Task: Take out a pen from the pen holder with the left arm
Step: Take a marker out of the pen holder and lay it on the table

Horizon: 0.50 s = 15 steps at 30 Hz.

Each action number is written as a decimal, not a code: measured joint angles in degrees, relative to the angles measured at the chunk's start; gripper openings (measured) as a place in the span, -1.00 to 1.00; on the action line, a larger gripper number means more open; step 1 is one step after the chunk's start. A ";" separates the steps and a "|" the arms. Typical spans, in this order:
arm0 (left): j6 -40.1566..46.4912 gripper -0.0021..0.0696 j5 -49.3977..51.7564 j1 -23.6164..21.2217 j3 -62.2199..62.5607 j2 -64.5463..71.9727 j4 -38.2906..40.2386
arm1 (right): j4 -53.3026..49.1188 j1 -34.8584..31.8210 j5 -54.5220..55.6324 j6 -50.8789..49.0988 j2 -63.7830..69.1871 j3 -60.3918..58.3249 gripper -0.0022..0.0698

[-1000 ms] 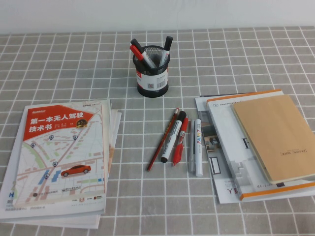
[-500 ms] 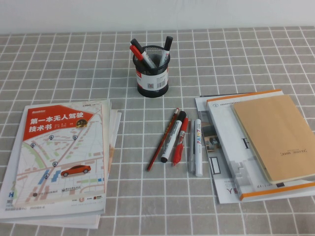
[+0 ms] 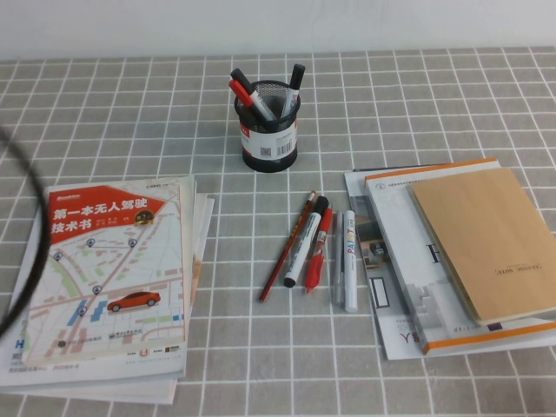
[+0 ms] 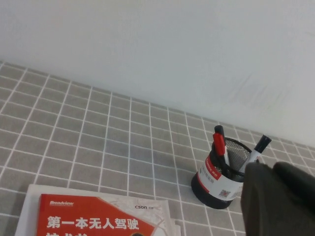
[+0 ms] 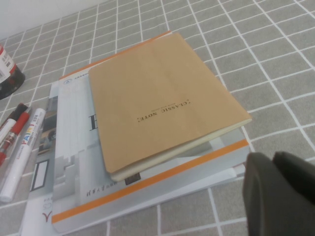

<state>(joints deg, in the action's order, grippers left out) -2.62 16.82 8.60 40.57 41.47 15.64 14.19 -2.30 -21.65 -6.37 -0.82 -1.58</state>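
A black mesh pen holder stands upright at the back middle of the table. Three markers lean in it, among them a red-capped marker and a black-capped marker. The left wrist view has the holder just beyond my left gripper, which hangs above the table, shut and empty, not touching it. The red cap and black cap stick out of the rim. My right gripper is shut and empty, low over the cloth beside the notebook stack.
Several loose pens and a pencil lie in front of the holder. A red map book lies at the left. A tan notebook on stacked books lies at the right. A black cable arcs over the left edge.
A black cable has swung into the high view at the left edge, above the map book. Nothing on the table has moved.
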 joint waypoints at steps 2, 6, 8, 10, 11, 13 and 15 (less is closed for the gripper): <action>2.14 -0.94 0.00 0.00 3.46 5.93 1.76 | 0.00 0.00 0.00 0.00 0.00 0.00 -0.97; 9.76 -0.94 0.00 1.29 9.23 16.37 6.70 | 0.00 0.00 0.00 0.00 0.00 0.00 -0.97; 12.88 -0.94 -0.25 3.25 11.78 20.74 8.23 | 0.00 0.00 0.00 0.00 0.00 0.00 -0.97; 15.04 -0.94 -1.02 5.75 14.47 25.40 8.96 | 0.00 0.00 0.00 0.00 0.00 0.00 -0.97; 15.25 -0.94 -1.30 6.46 15.25 26.78 9.09 | 0.00 0.00 0.00 0.00 0.00 0.00 -0.97; 16.02 -0.94 -2.53 8.70 17.93 32.15 9.33 | 0.00 0.00 0.00 0.00 0.00 0.00 -0.97; 16.12 -0.94 -3.59 10.18 20.15 35.90 9.60 | 0.00 0.00 0.00 0.00 0.00 0.00 -0.97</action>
<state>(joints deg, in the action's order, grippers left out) 13.50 13.23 18.77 60.72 77.37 25.24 14.19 -2.30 -21.65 -6.37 -0.82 -1.58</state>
